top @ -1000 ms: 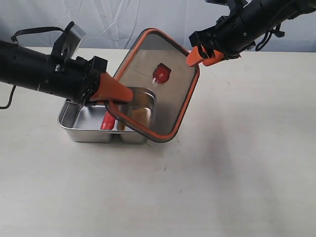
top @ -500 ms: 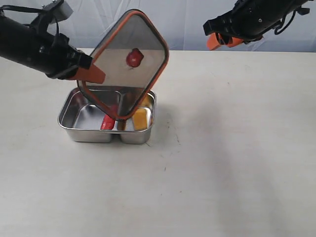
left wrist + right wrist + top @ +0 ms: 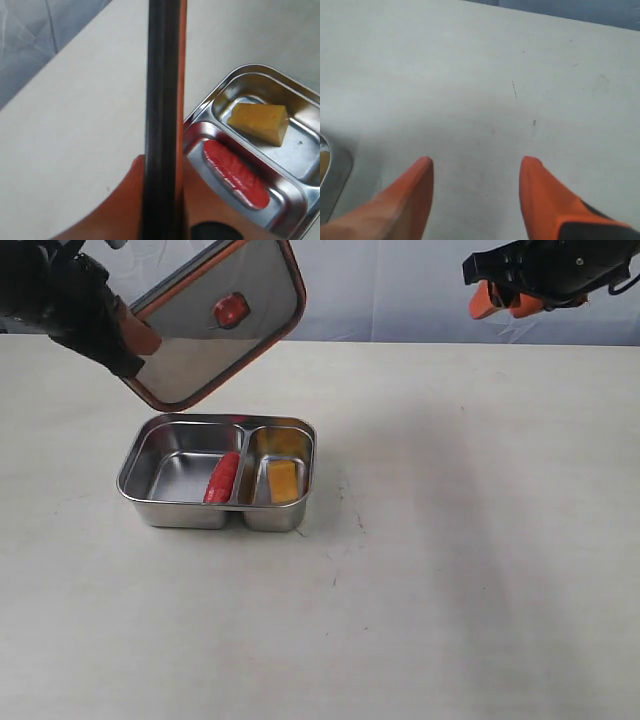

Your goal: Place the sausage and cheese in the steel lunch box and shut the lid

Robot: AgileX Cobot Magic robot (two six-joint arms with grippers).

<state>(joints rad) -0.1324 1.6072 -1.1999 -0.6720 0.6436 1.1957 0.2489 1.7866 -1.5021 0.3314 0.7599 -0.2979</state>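
The steel lunch box [image 3: 140, 485] [image 3: 305, 97] sits open on the table, left of centre. A glossy red sausage [image 3: 222, 478] [image 3: 235, 172] lies in its larger left compartment, against the divider. The yellow cheese [image 3: 283, 480] [image 3: 260, 121] rests in the smaller right compartment. My left gripper [image 3: 140, 337] [image 3: 162, 180] is shut on the lid [image 3: 215, 325] [image 3: 161, 100], gripping its edge and holding it tilted in the air above and behind the box. The lid's red valve tab [image 3: 230, 309] faces the exterior camera. High at the back right, my right gripper [image 3: 497, 300] [image 3: 476, 165] is open and empty.
A pale tabletop [image 3: 450, 570] stretches to the right and front of the box. A wrinkled blue-grey backdrop [image 3: 380, 290] closes off the far edge. A corner of the lunch box [image 3: 330, 170] shows at the edge of the right wrist view.
My left gripper has carried the lid up and to the left, off the box, uncovering both compartments. My right gripper has drawn back to the right and a little higher.
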